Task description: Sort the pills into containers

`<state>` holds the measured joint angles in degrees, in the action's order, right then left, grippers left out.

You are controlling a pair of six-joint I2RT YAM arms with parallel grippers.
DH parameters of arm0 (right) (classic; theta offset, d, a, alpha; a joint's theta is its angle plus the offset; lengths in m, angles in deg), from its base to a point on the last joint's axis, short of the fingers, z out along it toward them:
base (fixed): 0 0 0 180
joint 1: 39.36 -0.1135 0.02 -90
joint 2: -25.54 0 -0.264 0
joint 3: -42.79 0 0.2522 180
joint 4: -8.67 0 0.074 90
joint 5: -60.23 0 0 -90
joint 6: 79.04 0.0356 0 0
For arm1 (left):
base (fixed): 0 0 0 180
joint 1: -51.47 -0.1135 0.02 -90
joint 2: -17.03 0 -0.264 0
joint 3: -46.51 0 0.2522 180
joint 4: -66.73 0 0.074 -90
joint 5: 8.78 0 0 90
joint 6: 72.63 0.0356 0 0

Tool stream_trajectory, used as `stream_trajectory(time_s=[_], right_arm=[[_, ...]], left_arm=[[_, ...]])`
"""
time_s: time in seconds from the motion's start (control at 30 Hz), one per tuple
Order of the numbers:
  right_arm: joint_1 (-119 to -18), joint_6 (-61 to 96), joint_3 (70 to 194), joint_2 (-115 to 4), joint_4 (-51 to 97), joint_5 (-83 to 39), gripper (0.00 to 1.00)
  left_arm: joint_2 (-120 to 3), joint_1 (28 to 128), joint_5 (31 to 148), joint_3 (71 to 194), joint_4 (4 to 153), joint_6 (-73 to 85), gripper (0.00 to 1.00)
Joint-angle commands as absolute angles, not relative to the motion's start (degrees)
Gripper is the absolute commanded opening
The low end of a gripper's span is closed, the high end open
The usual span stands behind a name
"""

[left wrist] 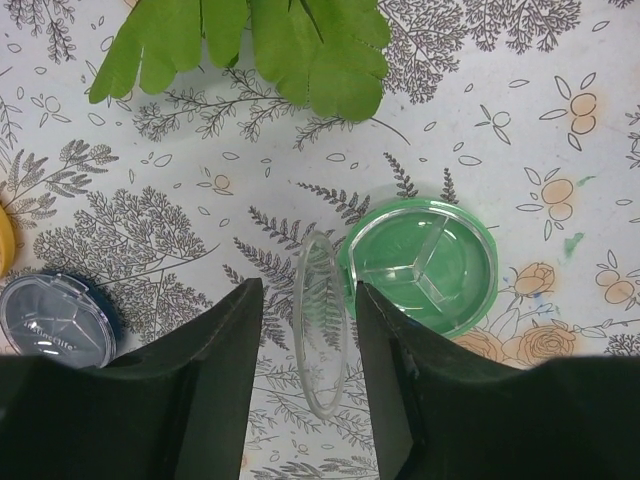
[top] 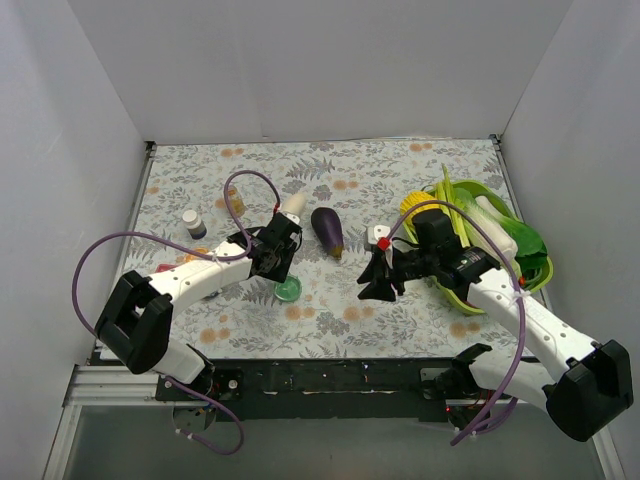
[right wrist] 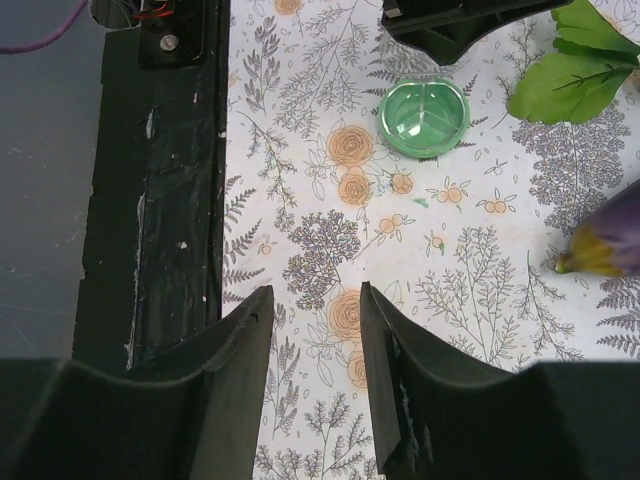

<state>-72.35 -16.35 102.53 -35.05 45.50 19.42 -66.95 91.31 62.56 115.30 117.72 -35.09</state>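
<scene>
I judge the work already under way. The small round translucent green dish lies uncovered on the floral surface, its three compartments empty, just right of the left pincer. That pincer's jaws straddle a clear round lid standing on edge; whether they pinch it I cannot tell. The right pincer hangs open and empty. The next move calls for setting the lid aside and fetching pills.
</scene>
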Motion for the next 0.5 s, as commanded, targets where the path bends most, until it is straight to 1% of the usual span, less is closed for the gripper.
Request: stream_trajectory(time_s=[0.0,0.13,0.17,0.27,0.3,0.37,0.4,0.43,0.47], right_arm=[[-71.71,-16.72,104.80,-33.69,46.07,20.95,0.48],[-71.53,-17.42,104.89,-33.43,46.43,20.86,0.49],[-71.53,-18.03,105.07,-33.34,46.60,20.42,0.50],[-71.27,-19.27,105.68,-33.25,47.66,19.20,0.59],[-71.18,-19.79,105.86,-32.99,47.83,18.67,0.68],[-70.83,-19.80,106.47,-32.82,47.92,16.57,0.78],[-70.57,-18.58,106.82,-32.73,47.66,15.33,0.87],[-69.95,-17.52,107.09,-32.73,47.22,13.41,0.92],[-69.60,-16.03,107.70,-32.64,46.17,8.86,0.96]], left_arm=[[-65.41,90.94,62.76,117.92,119.16,-36.24,0.43],[-63.57,90.94,65.21,119.94,120.83,-37.82,0.46],[-62.61,90.94,65.74,120.30,121.18,-38.17,0.50],[-60.15,90.67,67.58,122.23,122.15,-39.84,0.57],[-59.35,90.50,67.94,122.76,122.33,-40.71,0.65],[-57.51,89.89,68.21,123.37,122.15,-41.69,0.77],[-55.50,89.53,68.30,123.29,121.72,-42.21,0.87],[-54.17,88.05,68.56,122.68,120.58,-43.43,0.90],[-53.03,86.99,69.17,122.15,119.79,-43.88,0.93]])
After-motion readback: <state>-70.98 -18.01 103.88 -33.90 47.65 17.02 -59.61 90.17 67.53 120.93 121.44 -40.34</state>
